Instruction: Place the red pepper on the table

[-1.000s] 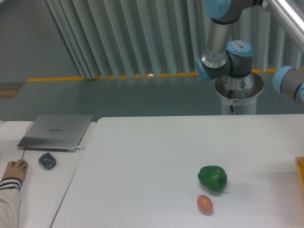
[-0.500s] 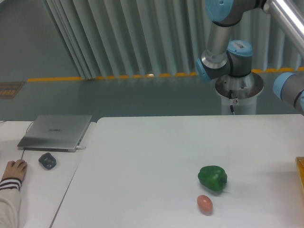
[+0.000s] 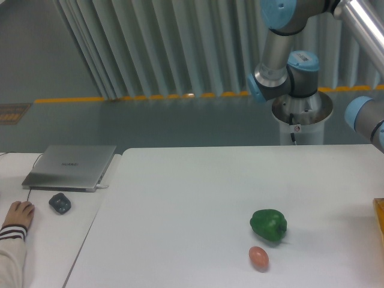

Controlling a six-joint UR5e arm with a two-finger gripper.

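The red pepper is out of view. The large white table fills the middle and right of the camera view. My gripper is out of view past the right edge; only arm joints show, a grey and blue elbow at the right edge and the base column behind the table. A green bell pepper lies on the table, with a small orange-pink egg-shaped thing just in front of it.
A yellow-orange object's edge shows at the table's right edge. A smaller white desk at the left holds a silver laptop and a dark mouse. A person's hand rests on that desk.
The arm's elbow joint at the right edge has shifted slightly right and down. The peppers, egg-shaped thing and desk items have not moved.
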